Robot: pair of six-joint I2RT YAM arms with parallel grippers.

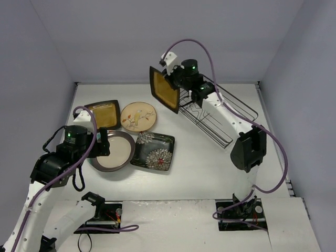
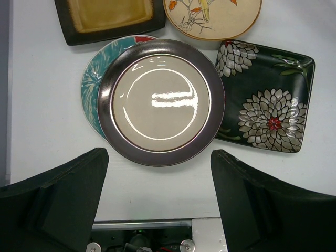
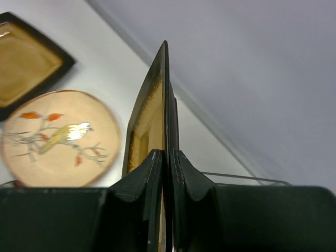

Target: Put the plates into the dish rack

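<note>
My right gripper (image 1: 177,80) is shut on a square amber plate (image 1: 162,90) and holds it on edge in the air, just left of the black wire dish rack (image 1: 223,113). In the right wrist view its fingertips (image 3: 168,157) pinch the plate's rim (image 3: 157,94). My left gripper (image 1: 103,145) is open and empty, hovering by the near edge of the round cream brown-rimmed plate (image 2: 161,101). That plate lies on a red-teal floral plate (image 2: 94,79). Beside them lie the dark flowered rectangle (image 2: 265,97), a second amber square plate (image 2: 107,17) and a small beige bird plate (image 2: 212,18).
The rack sits at the back right by the wall and tilts diagonally; it looks empty. The five plates on the table (image 1: 199,168) cluster at centre left. Cables loop from both arms. The arm bases stand at the near edge.
</note>
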